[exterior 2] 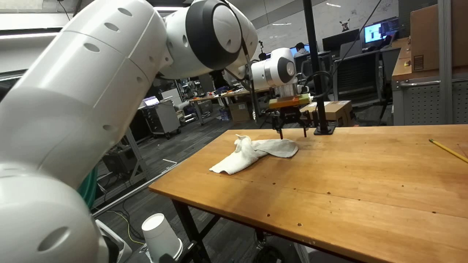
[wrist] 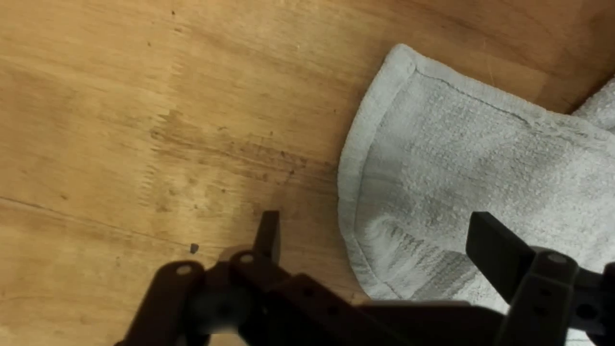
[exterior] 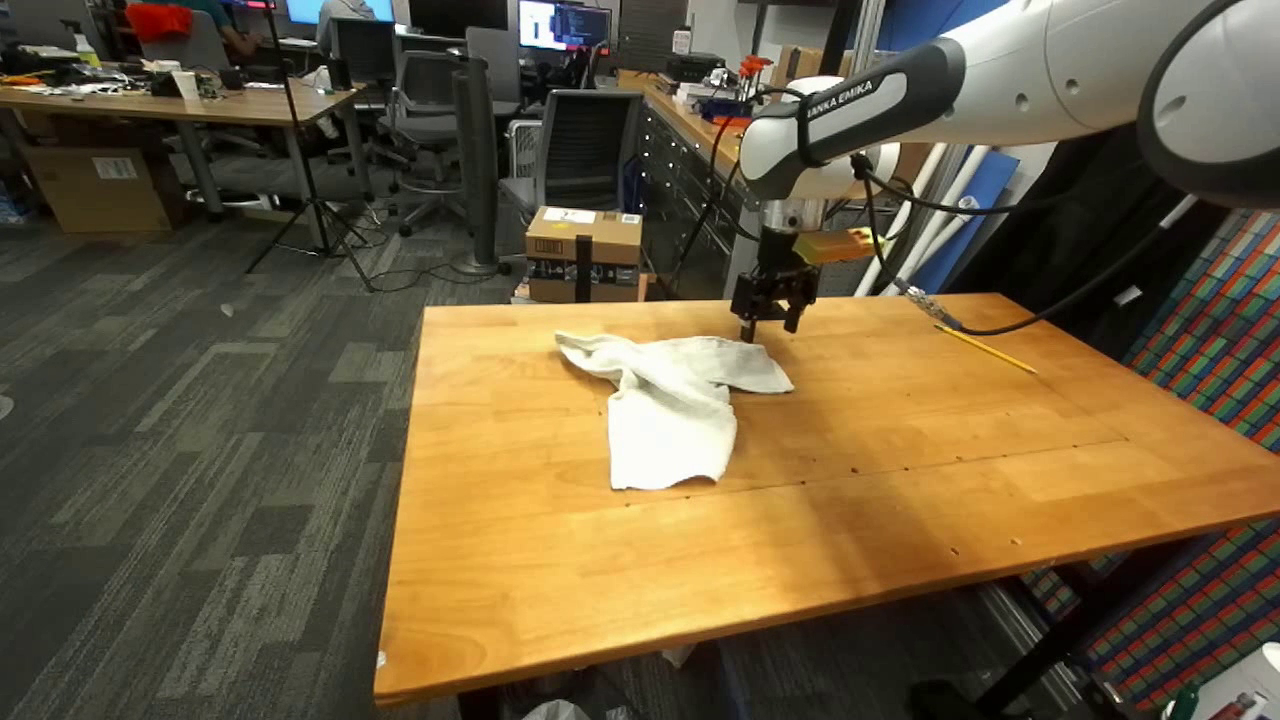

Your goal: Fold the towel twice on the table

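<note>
One white, black-jointed robot arm point(exterior: 1015, 90) extends above a light-brown wooden surface point(exterior: 520, 560), its forearm slanting downward and its wrist vertical, so that the black two-fingered hand point(exterior 2: 293, 134) points straight down. The fingers stand well apart; in the wrist view one overlaps wood, the other the rumpled white cloth towel point(wrist: 432, 168). This towel lies on the surface, twisted at its middle. Neither fingertip touches it.
</note>
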You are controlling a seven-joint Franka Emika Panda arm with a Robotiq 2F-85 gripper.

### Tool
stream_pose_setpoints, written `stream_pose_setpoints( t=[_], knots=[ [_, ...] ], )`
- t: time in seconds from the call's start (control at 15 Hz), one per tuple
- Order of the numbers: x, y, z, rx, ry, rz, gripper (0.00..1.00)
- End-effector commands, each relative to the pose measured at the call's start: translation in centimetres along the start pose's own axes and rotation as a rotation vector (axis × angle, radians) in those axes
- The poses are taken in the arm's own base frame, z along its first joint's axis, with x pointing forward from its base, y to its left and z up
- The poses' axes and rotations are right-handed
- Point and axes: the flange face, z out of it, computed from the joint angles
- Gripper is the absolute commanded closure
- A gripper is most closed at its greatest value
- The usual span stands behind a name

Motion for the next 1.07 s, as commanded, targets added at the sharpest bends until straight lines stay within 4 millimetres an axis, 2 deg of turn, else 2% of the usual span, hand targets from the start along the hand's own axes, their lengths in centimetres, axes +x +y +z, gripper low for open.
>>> stream_pose_setpoints(
  t=[0.0, 0.53, 1.0],
  knots=[
    [0.3, 0.1, 0.5, 0.013, -0.011, -0.006, 0.0],
    [0.0, -0.8, 2.4, 0.032, -0.093, -0.022, 0.0],
    [-0.1, -0.9, 1.9, 0.063, -0.113, -0.028, 0.0]
  ],
)
